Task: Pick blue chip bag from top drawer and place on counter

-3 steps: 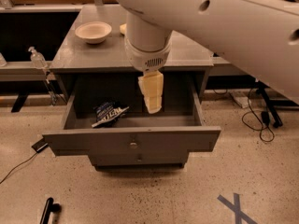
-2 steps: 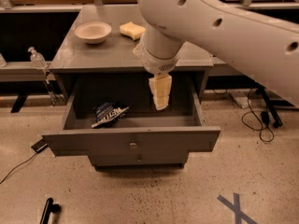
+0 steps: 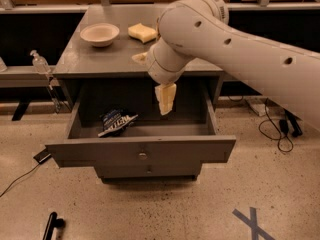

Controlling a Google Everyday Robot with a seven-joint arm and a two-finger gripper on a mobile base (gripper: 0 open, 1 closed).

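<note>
1. The top drawer (image 3: 100, 153) is pulled out wide, and its flat front has a small round knob (image 3: 143, 156) in the middle
2. The blue chip bag (image 3: 117, 122) lies inside the drawer, on the left side, near the front wall. It is crumpled and dark blue with white letters
3. The gripper (image 3: 166, 100) hangs over the open drawer, a bit right of the middle, pointing down. It is apart from the bag, off to the bag's right
4. The gripper is spread wide open
5. The big white arm (image 3: 240, 49) comes in from the right side and bends down over the front edge of the counter (image 3: 95, 61)
6. On the counter a pale bowl (image 3: 99, 34) sits at the back left, and a yellow sponge (image 3: 142, 32) is just beside it on the right
7. Under the top drawer is a smaller grey drawer front (image 3: 148, 170), and it is pushed in
8. A clear bottle (image 3: 40, 63) stands to the left of the cabinet, and blue tape (image 3: 252, 224) makes a cross on the floor at the bottom right
</note>
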